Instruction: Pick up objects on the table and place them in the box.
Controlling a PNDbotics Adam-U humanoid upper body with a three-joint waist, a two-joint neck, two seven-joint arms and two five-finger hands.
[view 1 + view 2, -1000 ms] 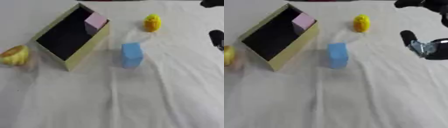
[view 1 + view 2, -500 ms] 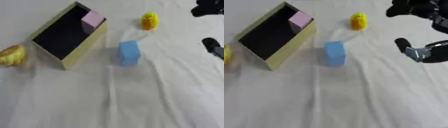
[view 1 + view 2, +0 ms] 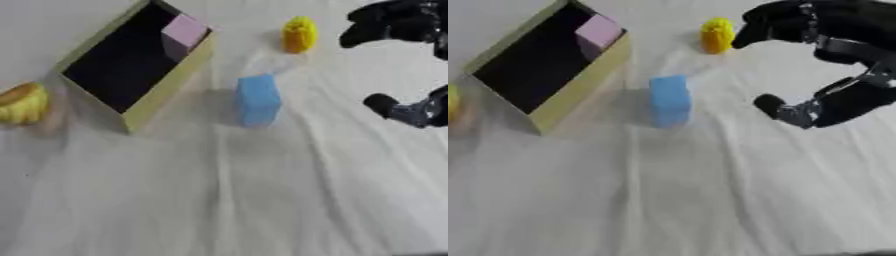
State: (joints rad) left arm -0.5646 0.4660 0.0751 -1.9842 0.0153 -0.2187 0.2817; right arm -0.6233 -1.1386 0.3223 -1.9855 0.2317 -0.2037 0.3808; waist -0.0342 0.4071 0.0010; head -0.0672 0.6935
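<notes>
**Right hand hovering near the blue block**

The black right hand [image 3: 833, 65] is hanging spread and empty, right of the blue rectangular foam-like block [image 3: 669, 100] standing beside the open cardboard box [image 3: 579, 87]. The block is probably light and squashy; its side faces are offering the best hold.

One box [image 3: 166, 90] sitting on table, one pink block [image 3: 184, 34] lying inside. One blue block [image 3: 258, 99], two yellow objects [image 3: 299, 34] [image 3: 22, 104] lying outside.
</notes>
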